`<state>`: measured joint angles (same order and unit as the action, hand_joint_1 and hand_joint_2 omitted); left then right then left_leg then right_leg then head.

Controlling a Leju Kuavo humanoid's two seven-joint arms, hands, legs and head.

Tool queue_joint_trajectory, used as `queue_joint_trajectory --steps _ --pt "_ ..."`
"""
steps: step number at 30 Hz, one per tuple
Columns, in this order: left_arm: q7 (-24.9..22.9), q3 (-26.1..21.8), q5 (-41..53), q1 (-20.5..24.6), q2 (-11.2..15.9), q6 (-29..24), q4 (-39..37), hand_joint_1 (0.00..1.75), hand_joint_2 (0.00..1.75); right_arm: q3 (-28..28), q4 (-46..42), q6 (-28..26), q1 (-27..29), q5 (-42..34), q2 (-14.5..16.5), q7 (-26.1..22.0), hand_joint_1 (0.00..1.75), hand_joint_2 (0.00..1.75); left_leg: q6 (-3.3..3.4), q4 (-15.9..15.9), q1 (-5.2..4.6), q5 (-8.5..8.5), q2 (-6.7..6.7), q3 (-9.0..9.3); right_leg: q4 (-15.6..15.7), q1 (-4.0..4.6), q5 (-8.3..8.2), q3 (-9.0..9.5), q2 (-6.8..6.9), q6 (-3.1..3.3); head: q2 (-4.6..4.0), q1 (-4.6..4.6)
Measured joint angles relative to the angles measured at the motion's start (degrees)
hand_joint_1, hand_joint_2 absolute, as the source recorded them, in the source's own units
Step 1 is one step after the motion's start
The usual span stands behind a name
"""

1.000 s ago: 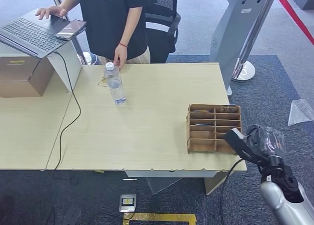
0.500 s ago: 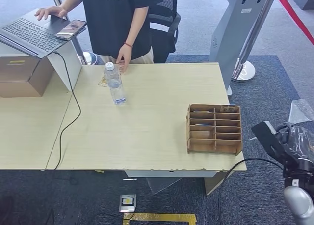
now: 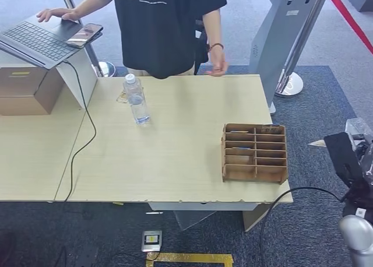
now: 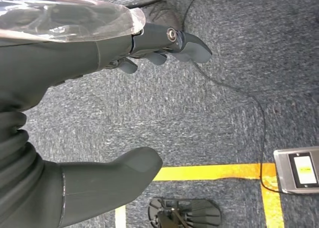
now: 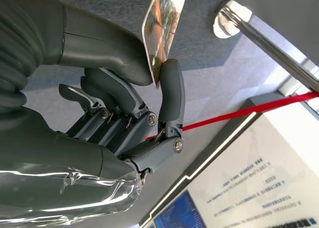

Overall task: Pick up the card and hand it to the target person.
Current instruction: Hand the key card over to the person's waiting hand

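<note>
**A:** Where's your card right now?

**B:** Your right hand (image 5: 124, 113) has it. In the right wrist view the card (image 5: 163, 29) is a thin, glossy rectangle with a printed picture, pinched between the thick grey thumb and one dark fingertip; the other fingers are curled in below. Its far corner is cut off by the picture's edge, and the print is too small to read.

**A:** And from your head view?

**B:** There the right hand (image 3: 352, 162) sits off the end of the table (image 3: 176, 156), just past the wooden organizer (image 3: 255, 153). You see a flat dark shape and crinkled clear plastic wrap; a pale sliver pokes out toward the organizer, but you can't tell whether that's the card.

**A:** Left hand?

**B:** Your left hand (image 4: 94, 113) is empty, smooth grey thumb and dark fingers spread apart over grey carpet with a yellow tape line (image 4: 211, 171).

**A:** The person?

**B:** The person (image 3: 162, 28) in a black shirt stands at the table's far side from the organizer, head cut off, one hand (image 3: 216, 67) blurred over the table edge, the other on a laptop (image 3: 39, 37). A clear plastic bottle (image 3: 136, 99) stands upright, well apart from the organizer.
</note>
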<state>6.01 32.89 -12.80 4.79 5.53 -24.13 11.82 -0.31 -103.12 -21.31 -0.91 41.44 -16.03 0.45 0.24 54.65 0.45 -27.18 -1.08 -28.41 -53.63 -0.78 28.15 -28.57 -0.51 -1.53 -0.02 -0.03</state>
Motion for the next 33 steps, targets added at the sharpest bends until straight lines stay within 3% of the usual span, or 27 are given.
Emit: queue_joint_trajectory --steps 11,22,23,27,33 --pt "-0.15 1.37 3.24 0.97 -0.41 0.88 0.00 0.00 1.75 7.41 9.54 -9.14 -12.02 7.54 5.06 0.56 1.75 1.75 -0.05 -0.01 0.00 0.05 -0.03 -0.03 -0.08 0.00 0.00 0.00 -0.03 0.01 0.00 -0.01" --pt "-1.84 3.14 4.85 2.44 -0.61 1.36 0.00 0.00 1.75 13.70 27.33 -15.35 -26.66 15.68 10.78 2.17 1.75 1.75 -0.11 0.01 0.00 0.10 -0.08 -0.01 -0.15 0.00 -0.01 -0.01 0.00 0.02 0.00 -0.01" --pt "-1.97 3.21 4.95 2.47 -0.61 1.36 0.00 0.00 1.75 14.11 28.76 -15.66 -27.60 17.14 11.12 2.96 1.69 1.75 -0.11 0.01 0.00 0.10 -0.09 -0.01 -0.15 0.00 -0.01 -0.02 0.02 0.02 0.00 -0.01" --pt "-2.24 3.36 5.10 2.49 -0.61 1.38 0.00 0.00 1.75 15.38 33.68 -16.22 -30.47 21.87 12.15 5.34 0.07 1.75 -0.12 0.01 0.00 0.10 -0.13 -0.02 -0.15 0.00 -0.01 -0.02 0.05 0.02 0.00 -0.01" --pt "-2.30 3.78 4.97 2.45 -0.61 1.46 0.00 0.00 1.75 16.08 37.94 -13.42 -31.50 16.26 13.39 2.54 0.00 1.75 -0.12 0.02 0.00 0.10 -0.13 -0.01 -0.15 0.00 -0.01 -0.03 0.04 0.02 0.00 -0.01"
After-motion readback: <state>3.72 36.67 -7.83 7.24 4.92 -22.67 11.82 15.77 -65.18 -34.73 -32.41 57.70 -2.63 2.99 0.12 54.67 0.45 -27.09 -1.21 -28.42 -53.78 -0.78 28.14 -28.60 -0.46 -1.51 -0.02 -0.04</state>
